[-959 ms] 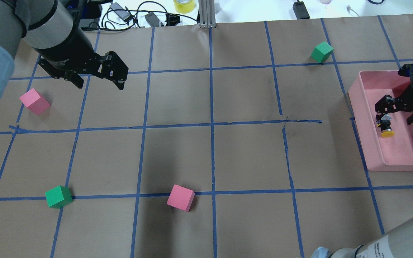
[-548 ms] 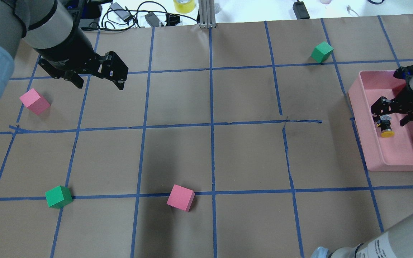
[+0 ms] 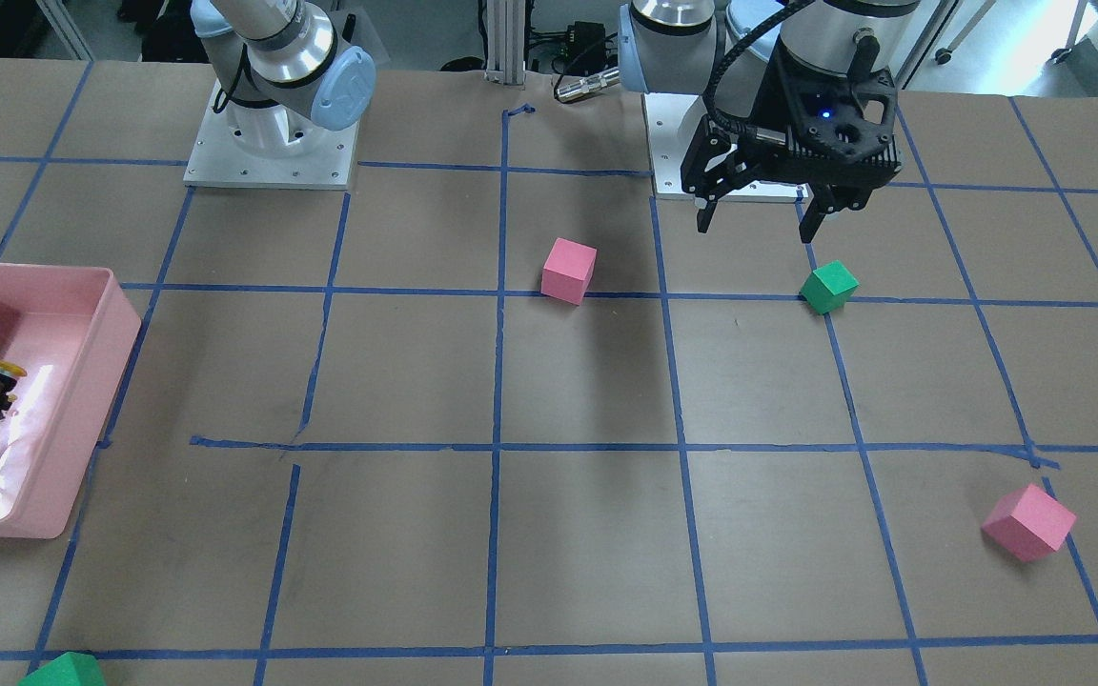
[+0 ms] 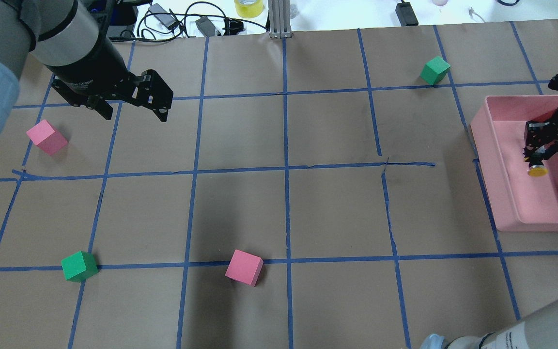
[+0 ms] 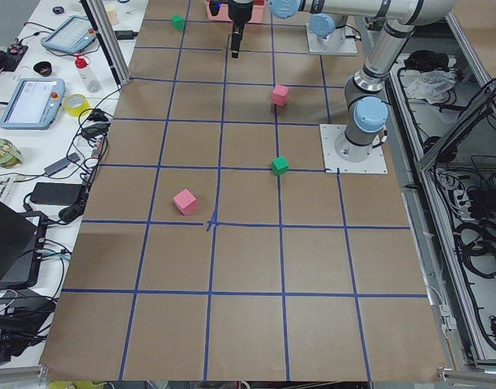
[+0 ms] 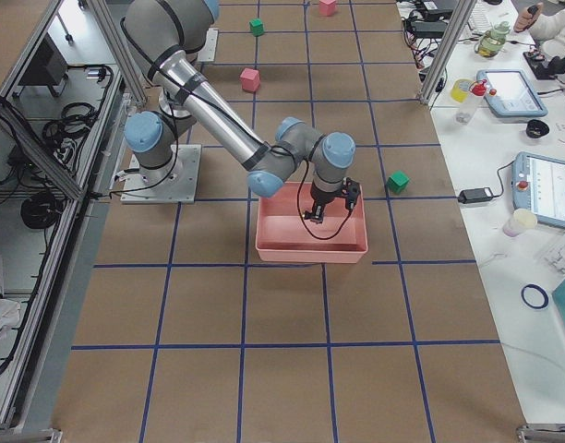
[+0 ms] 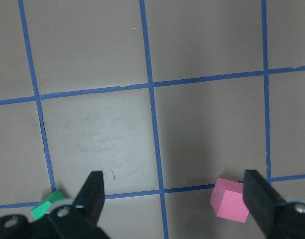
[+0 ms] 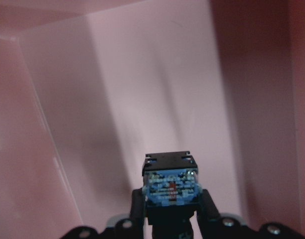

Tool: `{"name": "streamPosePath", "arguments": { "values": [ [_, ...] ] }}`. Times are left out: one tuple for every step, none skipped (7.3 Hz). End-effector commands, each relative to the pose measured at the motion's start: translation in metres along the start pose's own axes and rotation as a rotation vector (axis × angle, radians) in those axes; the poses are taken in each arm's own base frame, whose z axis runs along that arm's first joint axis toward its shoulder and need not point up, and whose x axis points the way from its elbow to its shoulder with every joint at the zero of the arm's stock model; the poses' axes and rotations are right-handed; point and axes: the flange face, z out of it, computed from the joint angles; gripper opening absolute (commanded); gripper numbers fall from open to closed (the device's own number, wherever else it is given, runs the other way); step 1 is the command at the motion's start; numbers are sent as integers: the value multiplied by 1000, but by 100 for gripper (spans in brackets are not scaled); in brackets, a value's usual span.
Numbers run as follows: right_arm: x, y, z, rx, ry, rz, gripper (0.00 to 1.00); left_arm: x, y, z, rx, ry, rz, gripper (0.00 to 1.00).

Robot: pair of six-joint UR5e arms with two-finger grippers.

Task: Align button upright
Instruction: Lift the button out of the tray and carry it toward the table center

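The right claw (image 4: 536, 157) is clamped on the small yellow-capped, black-based push-button (image 4: 536, 170), inside the pink plastic tray (image 4: 499, 194) at the brown paper surface's (image 4: 308, 203) right edge. The left claw (image 4: 134, 115) hangs wide open and empty high above the surface.

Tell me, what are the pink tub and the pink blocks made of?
Pink tub: probably hard plastic, since its smooth floor shows shiny light streaks. Pink blocks: likely foam, dull with no shine, though the look alone can't settle it.
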Motion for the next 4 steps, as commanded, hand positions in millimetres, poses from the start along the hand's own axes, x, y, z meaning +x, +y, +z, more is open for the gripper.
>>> {"name": "streamPosePath", "arguments": {
  "values": [
    [7, -1, -86, -12, 22, 2, 0, 0, 0, 0, 0, -1, 0, 100],
    [2, -6, -109, 14, 34, -9, 0, 0, 0, 0, 0, -1, 0, 100],
    [-29, -11, -115, 34, 40, -60, 0, 0, 0, 1, -2, -1, 0, 100],
    [-80, -14, -119, 56, 40, -97, 0, 0, 1, 0, 0, -1, 0, 100]
  ]
}}
